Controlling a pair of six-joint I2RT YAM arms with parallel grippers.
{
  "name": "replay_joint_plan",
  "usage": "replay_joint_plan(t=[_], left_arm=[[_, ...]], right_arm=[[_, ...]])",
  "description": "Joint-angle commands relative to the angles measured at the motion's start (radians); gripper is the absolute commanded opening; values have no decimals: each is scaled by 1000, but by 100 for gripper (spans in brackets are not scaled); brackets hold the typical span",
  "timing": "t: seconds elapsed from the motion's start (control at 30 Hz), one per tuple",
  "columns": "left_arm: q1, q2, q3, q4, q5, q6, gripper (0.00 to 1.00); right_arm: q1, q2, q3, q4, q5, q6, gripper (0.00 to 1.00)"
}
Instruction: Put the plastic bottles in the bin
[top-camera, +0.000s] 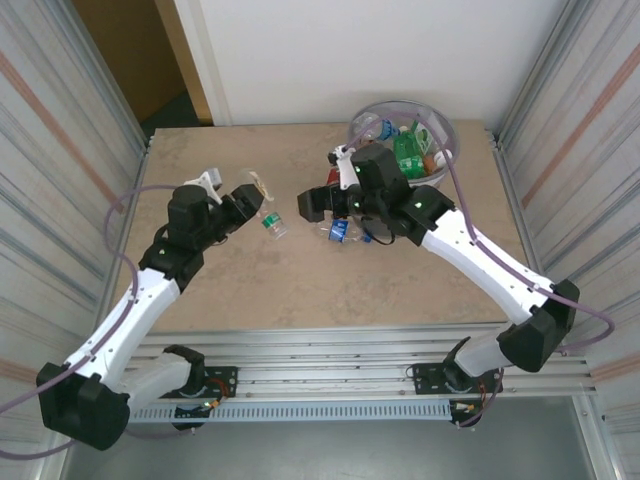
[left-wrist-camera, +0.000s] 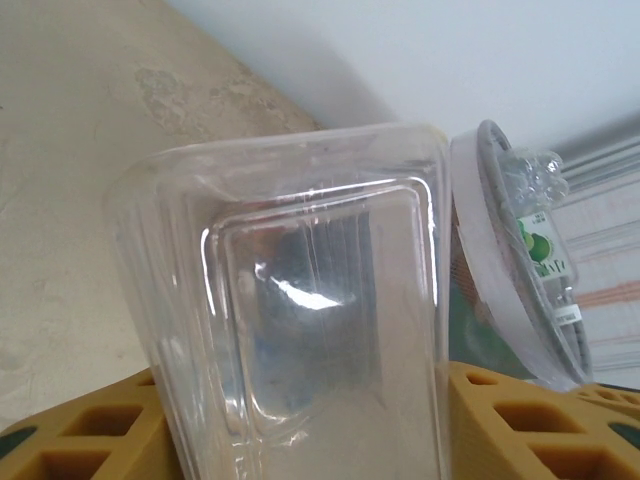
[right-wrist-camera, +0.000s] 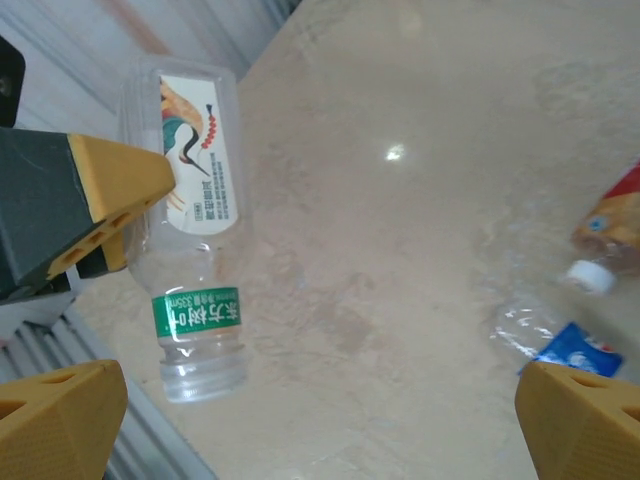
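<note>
Okay, my left gripper (top-camera: 252, 200) is pinched on the clear bottle (left-wrist-camera: 300, 300), gripping it near its squarish base with the bare threaded neck pointing down, high over the table (right-wrist-camera: 400, 250) and well short of the bin (left-wrist-camera: 500, 290) at the far right. My worry is the grip: those walls are thin, glossy and flat-sided, and the ribbed orange pads (left-wrist-camera: 500, 410) only catch the bottom end, so a quick swing could let it slide out or buckle. The paper label with the crane picture and the green band below it are slick too. My right gripper (right-wrist-camera: 320, 400) hangs spread wide with nothing in it, between this bottle and the bin, so a straight path across risks clipping that arm. Near it lies a crumpled blue-labelled bottle (right-wrist-camera: 565, 345), light enough to skid if nudged. The bin looks heaped, a green bottle (top-camera: 408, 150) near its rim, so a drop could bounce back out.
</note>
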Motion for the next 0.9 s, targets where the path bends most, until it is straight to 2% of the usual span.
replay_joint_plan(t=[0.0, 0.17, 0.53, 0.87], left_arm=[[-5, -36, -12, 6, 58, 13, 46], [-5, -40, -15, 55, 144, -6, 46], [-14, 0, 6, 149, 199, -79, 46], [-37, 28, 5, 213, 194, -138, 46]], right_arm=[[20, 25, -4, 58, -80, 54, 98], [20, 50, 4, 99, -138, 79, 98], [50, 105, 35, 118, -183, 48, 99], [89, 123, -6, 159, -190, 35, 87]])
